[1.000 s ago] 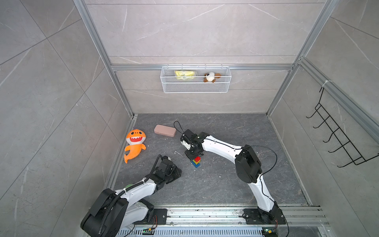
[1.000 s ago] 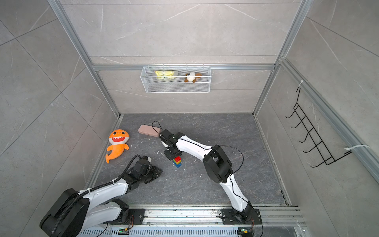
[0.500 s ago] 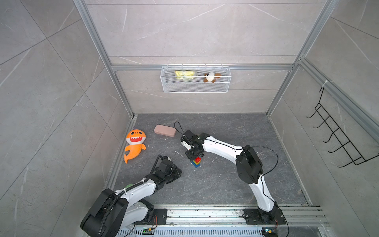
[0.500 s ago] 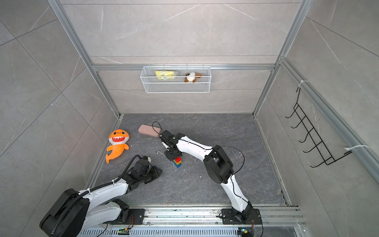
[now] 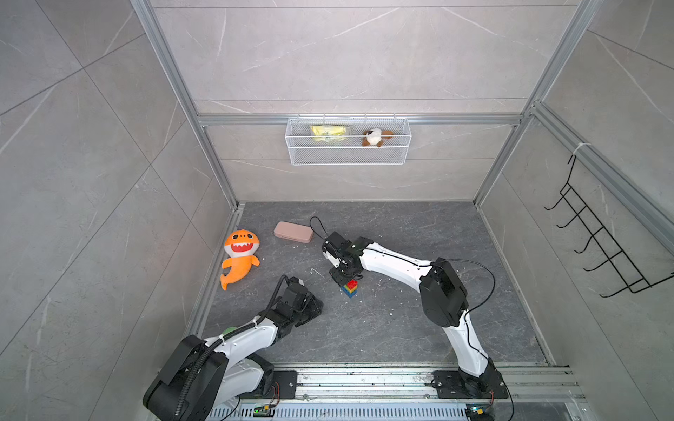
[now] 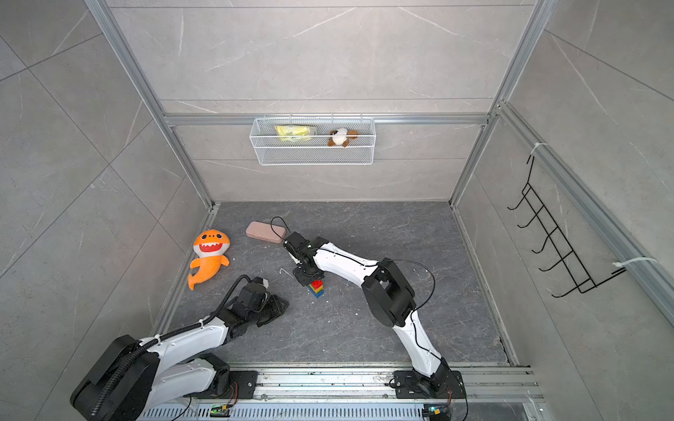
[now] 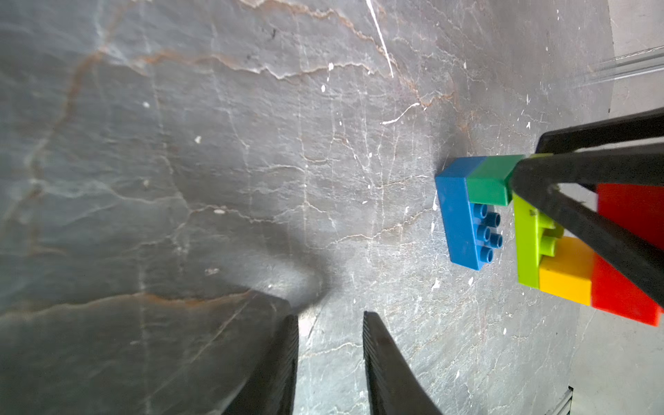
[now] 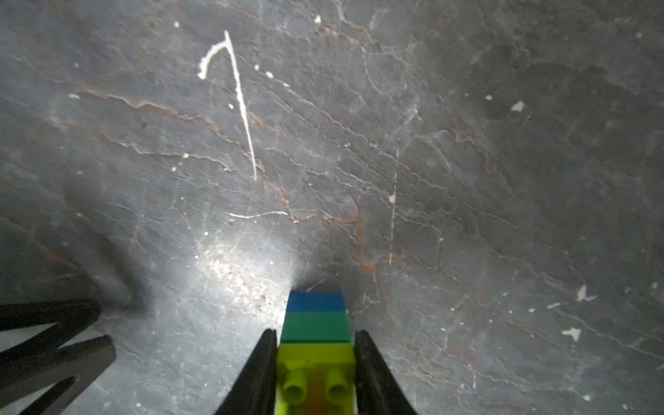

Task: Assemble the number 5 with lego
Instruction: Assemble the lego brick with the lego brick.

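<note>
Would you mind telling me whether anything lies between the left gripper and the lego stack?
Nothing visible: only bare floor lies between the open left gripper and the lego stack. The right gripper is clamped on the stack's lime green brick.

lego stack (image 7: 527, 251): blue, green, lime, yellow, red | plush shark (image 5: 240, 259): orange | case (image 5: 293, 232): seemingly pink | floor (image 5: 383, 320): grey, veined

In the right wrist view, the picture's edge is cutting off the number 5 (image 8: 315, 323) just past its lime green brick (image 8: 316, 354), and the near studs are blurring. In the left wrist view, the right gripper (image 7: 525, 158) is covering parts of the lime green and red brick (image 7: 618, 301) with its fingers (image 7: 593, 169). The red brick is running out of the frame. In both top views the layers are showing too small to tell.
</note>
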You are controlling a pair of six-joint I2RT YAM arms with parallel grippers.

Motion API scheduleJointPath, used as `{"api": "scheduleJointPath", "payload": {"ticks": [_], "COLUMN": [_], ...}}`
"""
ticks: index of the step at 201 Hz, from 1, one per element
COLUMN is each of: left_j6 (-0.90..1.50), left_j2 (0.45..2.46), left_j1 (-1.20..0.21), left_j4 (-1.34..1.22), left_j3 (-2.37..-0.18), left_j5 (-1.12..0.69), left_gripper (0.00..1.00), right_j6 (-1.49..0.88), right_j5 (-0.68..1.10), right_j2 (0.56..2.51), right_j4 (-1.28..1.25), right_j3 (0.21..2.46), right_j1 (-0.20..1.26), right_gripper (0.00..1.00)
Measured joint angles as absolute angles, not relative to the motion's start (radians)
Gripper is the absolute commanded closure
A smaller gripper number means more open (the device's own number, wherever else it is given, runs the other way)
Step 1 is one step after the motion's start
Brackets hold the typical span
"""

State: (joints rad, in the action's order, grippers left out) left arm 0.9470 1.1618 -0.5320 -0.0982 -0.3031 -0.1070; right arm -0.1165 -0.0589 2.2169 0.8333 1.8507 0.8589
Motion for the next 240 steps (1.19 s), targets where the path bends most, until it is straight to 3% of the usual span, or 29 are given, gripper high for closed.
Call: {"api": "scheduleJointPath", "payload": {"ticks": [240], "left_j6": [0.947], "left_j2": [1.158], "left_j1": [-0.530], "left_j4": [-0.107], "left_j3": [-0.296], "left_j5": [-0.107], "left_gripper": [0.65], "right_j6": [-0.120], "right_j5": [-0.066], "right_j2": [2.217], "right_j4": [0.836], "right_j3": [1.848], "right_j1": [0.857], "right_gripper": [0.78]}}
